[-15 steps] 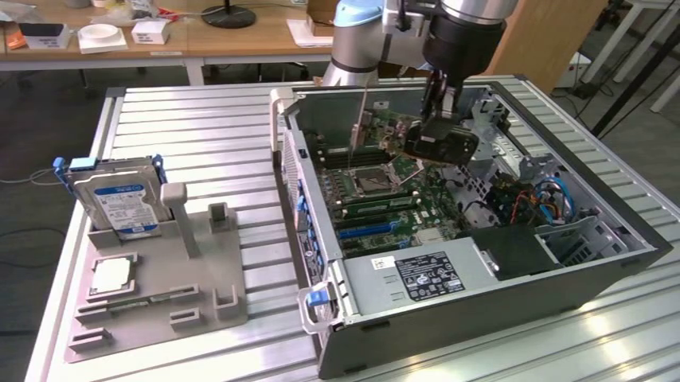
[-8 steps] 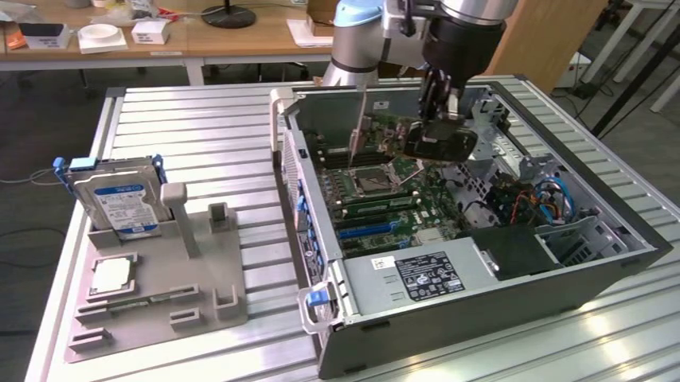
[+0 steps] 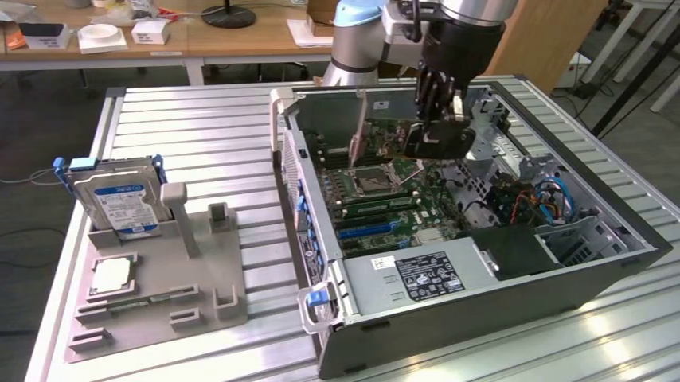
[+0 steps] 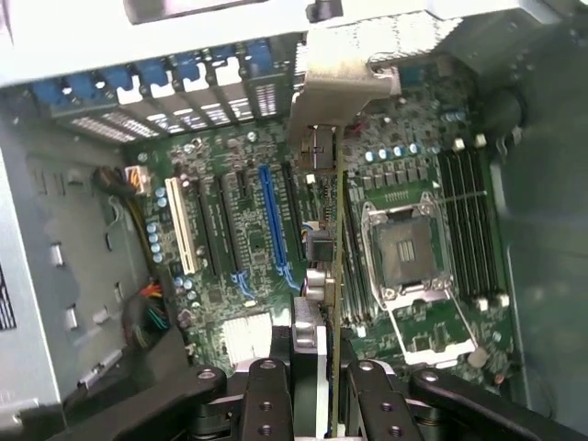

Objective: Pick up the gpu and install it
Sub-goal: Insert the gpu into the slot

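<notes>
You see the gripper [image 3: 438, 115] hanging inside the open computer case [image 3: 611, 255], near the case's far wall. Its jaws are closed on the gpu [image 3: 391, 137], and the card is held clear of the table [image 3: 181, 135], above the motherboard [image 3: 396, 199].

In the wrist view the two black fingers [image 4: 268, 395] of the gripper [image 4: 317, 390] press the gpu [image 4: 315, 276] from both sides. There you look at the card along its thin edge. Its metal bracket [image 4: 344, 83] is at the far end, close to the row of slot openings in the case wall. The card stands between the long blue slot [image 4: 273, 220] and the empty CPU socket [image 4: 409, 243], just beside the blue slot. I cannot tell if its lower edge touches the motherboard [image 4: 230, 248] or stays a little above it.

At the exterior view's left, the grey fixture [image 3: 207, 274] lies on the table, well apart from the case. The hard drive [image 3: 117, 203] with a blue and white label stands upright in it, and a processor chip [image 3: 111, 276] lies flat in front of the hard drive.
</notes>
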Robot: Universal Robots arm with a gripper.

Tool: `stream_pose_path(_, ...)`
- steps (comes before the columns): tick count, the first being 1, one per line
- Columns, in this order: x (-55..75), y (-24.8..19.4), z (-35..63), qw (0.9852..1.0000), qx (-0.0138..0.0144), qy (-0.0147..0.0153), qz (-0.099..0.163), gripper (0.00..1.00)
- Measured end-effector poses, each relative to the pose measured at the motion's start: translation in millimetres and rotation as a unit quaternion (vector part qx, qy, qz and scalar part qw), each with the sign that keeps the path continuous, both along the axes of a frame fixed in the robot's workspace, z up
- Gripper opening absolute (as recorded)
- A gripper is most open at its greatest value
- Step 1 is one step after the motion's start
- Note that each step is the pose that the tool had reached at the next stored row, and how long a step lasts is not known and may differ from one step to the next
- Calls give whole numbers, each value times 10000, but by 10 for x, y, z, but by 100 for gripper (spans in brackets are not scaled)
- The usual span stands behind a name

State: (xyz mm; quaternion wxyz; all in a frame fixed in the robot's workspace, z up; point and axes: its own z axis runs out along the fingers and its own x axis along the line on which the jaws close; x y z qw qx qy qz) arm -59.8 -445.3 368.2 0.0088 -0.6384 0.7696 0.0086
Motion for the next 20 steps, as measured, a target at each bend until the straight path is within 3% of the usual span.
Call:
stream_pose_path(4,0,0,-6,9994,0,0,349,28)
stream_pose_path(9,0,0,-15,9974,0,0,720,28)
stream_pose_path(17,0,0,-21,9973,1,-2,730,28)
stream_pose_path(20,0,0,-45,9973,-2,-30,730,28)
